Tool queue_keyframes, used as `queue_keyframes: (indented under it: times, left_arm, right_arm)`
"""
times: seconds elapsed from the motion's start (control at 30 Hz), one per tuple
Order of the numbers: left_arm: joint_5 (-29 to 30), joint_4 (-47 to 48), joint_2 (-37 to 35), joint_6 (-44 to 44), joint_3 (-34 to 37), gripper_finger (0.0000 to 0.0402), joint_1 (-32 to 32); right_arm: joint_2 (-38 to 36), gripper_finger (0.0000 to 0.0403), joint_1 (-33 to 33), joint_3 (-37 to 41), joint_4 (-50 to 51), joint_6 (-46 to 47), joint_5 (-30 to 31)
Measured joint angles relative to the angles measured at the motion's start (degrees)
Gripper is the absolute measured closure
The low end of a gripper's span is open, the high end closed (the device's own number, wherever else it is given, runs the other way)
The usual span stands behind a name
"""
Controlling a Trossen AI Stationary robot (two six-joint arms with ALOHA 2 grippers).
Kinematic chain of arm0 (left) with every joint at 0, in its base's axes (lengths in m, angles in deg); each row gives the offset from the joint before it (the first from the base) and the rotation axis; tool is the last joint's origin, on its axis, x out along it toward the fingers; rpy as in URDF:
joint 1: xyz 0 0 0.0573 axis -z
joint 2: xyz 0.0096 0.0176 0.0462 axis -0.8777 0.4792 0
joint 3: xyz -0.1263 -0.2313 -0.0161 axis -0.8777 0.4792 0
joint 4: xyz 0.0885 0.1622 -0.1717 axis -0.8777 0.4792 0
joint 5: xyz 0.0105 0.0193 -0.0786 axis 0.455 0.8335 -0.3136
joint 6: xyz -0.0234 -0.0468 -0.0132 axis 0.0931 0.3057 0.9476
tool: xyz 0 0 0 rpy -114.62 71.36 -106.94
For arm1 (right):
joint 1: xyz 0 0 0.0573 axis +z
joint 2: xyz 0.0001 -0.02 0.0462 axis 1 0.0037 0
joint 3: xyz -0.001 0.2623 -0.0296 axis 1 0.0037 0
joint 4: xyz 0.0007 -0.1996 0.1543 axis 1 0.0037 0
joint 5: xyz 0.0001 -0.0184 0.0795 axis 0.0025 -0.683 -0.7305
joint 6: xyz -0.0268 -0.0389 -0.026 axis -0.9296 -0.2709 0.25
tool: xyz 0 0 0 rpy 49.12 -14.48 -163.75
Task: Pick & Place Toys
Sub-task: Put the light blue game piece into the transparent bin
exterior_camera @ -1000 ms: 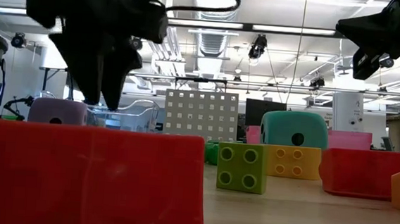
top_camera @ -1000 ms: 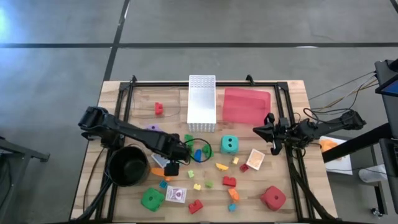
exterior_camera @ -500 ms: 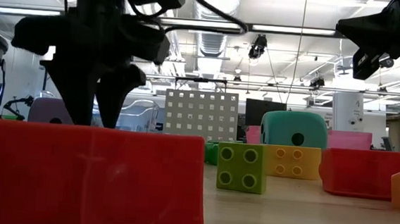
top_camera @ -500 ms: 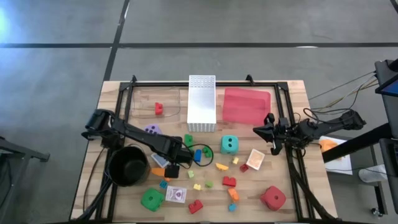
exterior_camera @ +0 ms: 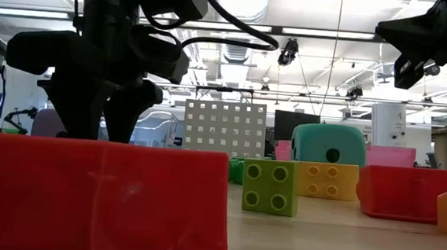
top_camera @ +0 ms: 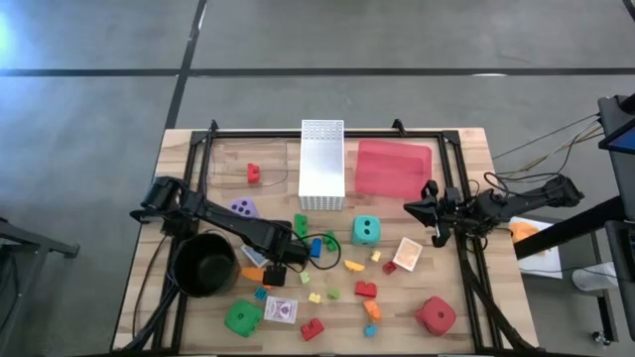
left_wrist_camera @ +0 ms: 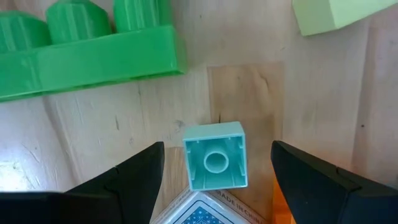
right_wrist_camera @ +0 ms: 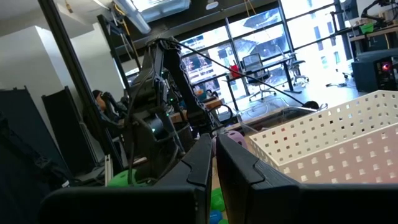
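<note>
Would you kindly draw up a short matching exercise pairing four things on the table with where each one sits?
Things:
1. teal brick
2. red die
3. black pot
4. white basket

Places:
A. left of the red tray
B. near-right part of the table
C. between the left gripper jaws
D. near-left, beside the left arm

Pairs: 1-C, 2-B, 3-D, 4-A
</note>
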Motion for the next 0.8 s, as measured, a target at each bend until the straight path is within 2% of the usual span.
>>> queue_keyframes:
  times: [0.5,0.63,0.8]
  left_arm:
    - [0.0,-2.0,0.0,0.4,2.9,0.0115,0.0]
    - [0.0,-2.0,0.0,0.4,2.9,0.0159,0.0]
    - [0.0,-2.2,0.0,0.4,2.9,0.0249,0.0]
  right_arm:
    - [0.0,0.0382,0.0,0.0,0.0,0.0,0.0]
    - [0.0,0.0382,0.0,0.0,0.0,0.0,0.0]
    - [0.0,0.0382,0.0,0.0,0.0,0.0,0.0]
